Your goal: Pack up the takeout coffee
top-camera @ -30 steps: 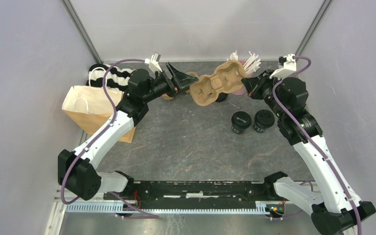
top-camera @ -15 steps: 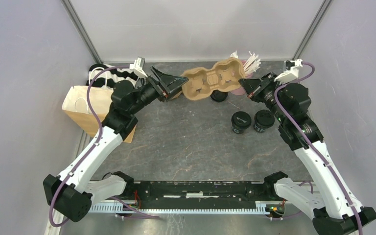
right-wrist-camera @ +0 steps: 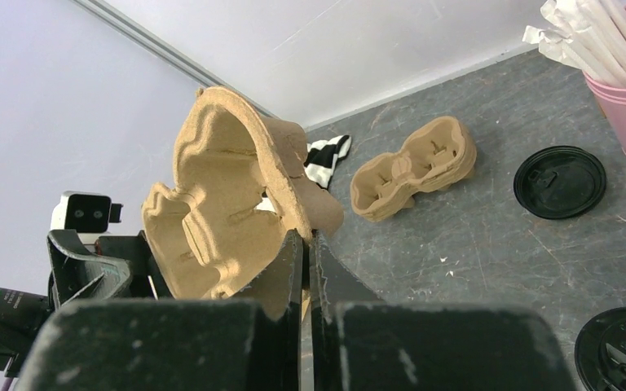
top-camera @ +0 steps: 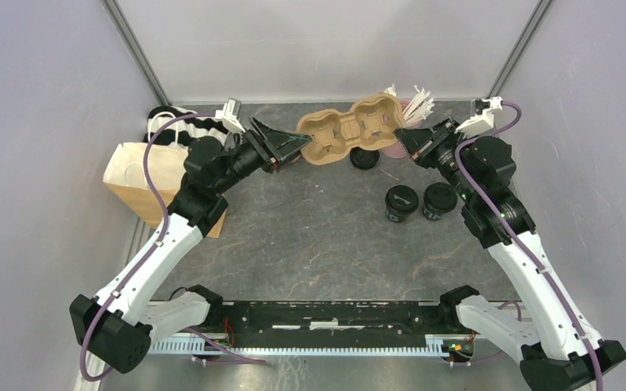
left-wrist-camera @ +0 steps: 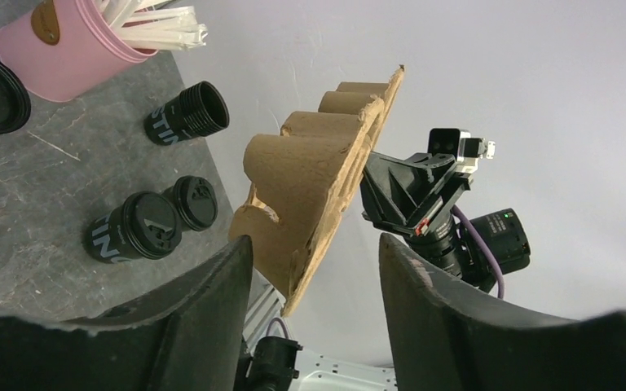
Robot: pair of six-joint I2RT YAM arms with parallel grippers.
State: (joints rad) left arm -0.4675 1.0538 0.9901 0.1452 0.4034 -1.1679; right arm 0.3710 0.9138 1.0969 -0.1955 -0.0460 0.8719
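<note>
the carrier tray (top-camera: pixel 346 130) hangs in the air over the far part of the desk (top-camera: pixel 310 236), stretched lengthwise between the two arms. the right tool (top-camera: pixel 401 137) has its fingers pressed together on the thin rim at the tray's right end, pinching it. the left tool (top-camera: pixel 300 147) is spread at the tray's left end. in the left wrist view the tray's edge sits in the gap between the fingers, nearer one of them, and i cannot tell whether it touches.

the takeout coffee is on the desk, apart from the tray: the first black cup (top-camera: pixel 400 203) and the second black cup (top-camera: pixel 439 199) stand upright side by side, lids on, close to the right arm. a loose black lid (top-camera: pixel 364 160) lies flat below the raised tray, beside the pink cup (left-wrist-camera: pixel 65 61) of white sticks (top-camera: pixel 417 102). another pulp tray (right-wrist-camera: pixel 414 169) rests on the desk further left. a brown paper bag (top-camera: pixel 143 183) sits at the left edge, with a striped cloth (top-camera: pixel 186 122) behind it.
</note>
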